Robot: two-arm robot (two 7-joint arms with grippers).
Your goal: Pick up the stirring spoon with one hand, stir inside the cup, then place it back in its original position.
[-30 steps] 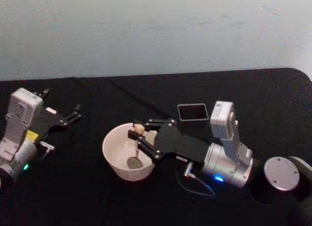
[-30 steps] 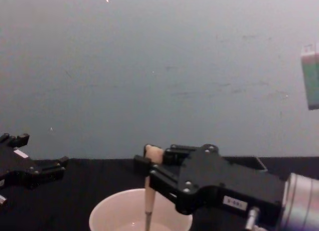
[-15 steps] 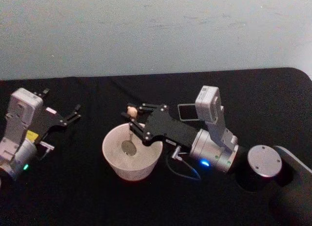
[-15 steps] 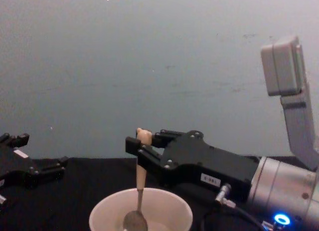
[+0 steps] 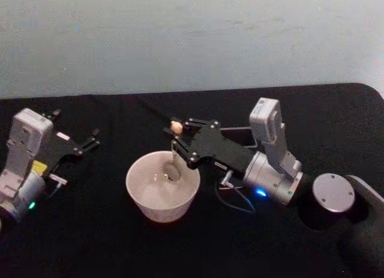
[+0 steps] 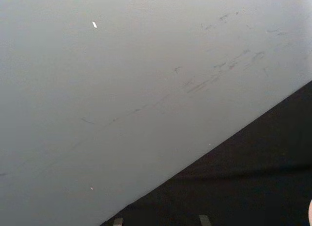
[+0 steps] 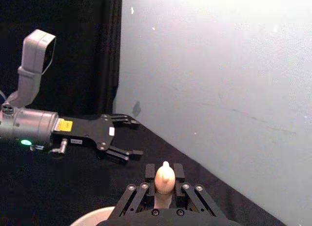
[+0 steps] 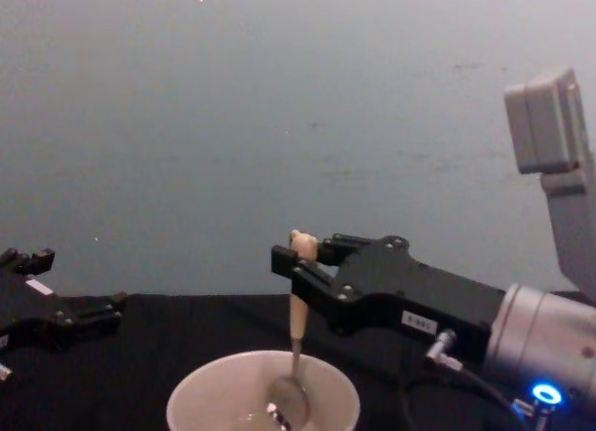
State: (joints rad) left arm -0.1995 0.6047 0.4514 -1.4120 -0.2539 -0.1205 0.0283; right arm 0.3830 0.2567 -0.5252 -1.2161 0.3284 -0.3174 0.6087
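Note:
The cream-white cup point(image 5: 148, 204) point(image 8: 200, 394) stands on the black table in front of me. My right gripper point(image 5: 179, 136) point(image 8: 296, 262) point(image 7: 164, 184) hangs over the cup's far right rim, shut on the beige handle of the stirring spoon point(image 5: 174, 147) point(image 8: 296, 315). The spoon hangs almost upright, its bear head point(image 7: 165, 175) above the fingers and its shiny bowl point(image 8: 288, 403) down inside the cup. My left gripper point(image 5: 90, 140) point(image 8: 79, 317) point(image 7: 122, 138) rests parked at the table's left, open and holding nothing.
A dark grey square holder box point(image 5: 240, 134) sits behind the right arm, mostly hidden by it. A pale wall point(image 5: 192, 38) rises behind the table's far edge. A cable point(image 5: 237, 200) loops from the right wrist beside the cup.
The right gripper has carried the spoon from the cup's middle toward its far right side, and the spoon's bowl has swept across inside the cup. The left arm has not moved.

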